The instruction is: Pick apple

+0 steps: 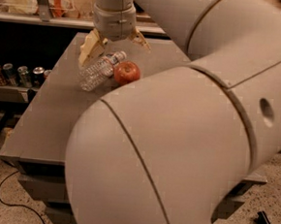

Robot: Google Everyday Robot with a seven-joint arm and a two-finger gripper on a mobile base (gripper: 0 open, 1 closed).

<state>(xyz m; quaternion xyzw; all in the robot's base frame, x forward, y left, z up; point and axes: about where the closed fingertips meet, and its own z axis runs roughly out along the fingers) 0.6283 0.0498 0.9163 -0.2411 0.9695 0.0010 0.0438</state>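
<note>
Red-orange and round, with a yellowish patch and a small stem dimple on top, the apple (127, 72) sits on the far part of the flat grey table (52, 121). The two-finger gripper (116, 48) of the big pale robot arm (177, 136) hangs above the table, a little beyond the apple. Its pale fingers (142, 40) are spread wide apart and nothing is between them, so it holds no object. From the gripper the apple lies at about 5 o'clock and lower, near it but outside the gap of the fingers. I judge that the coming move must bring the gripper toward 5 o'clock and down, until one finger stands on each side of the fruit. A clear plastic bottle (96, 72) lies on its side at 9 o'clock from the apple. Its long axis runs from 7 to 1 o'clock, and its cap end is just beside the apple; whether they touch I cannot tell. The finger on that side could land on the bottle. A pale yellow block (86, 54) shows at 8 o'clock from the gripper, and I cannot separate it well from the finger in front of it.
</note>
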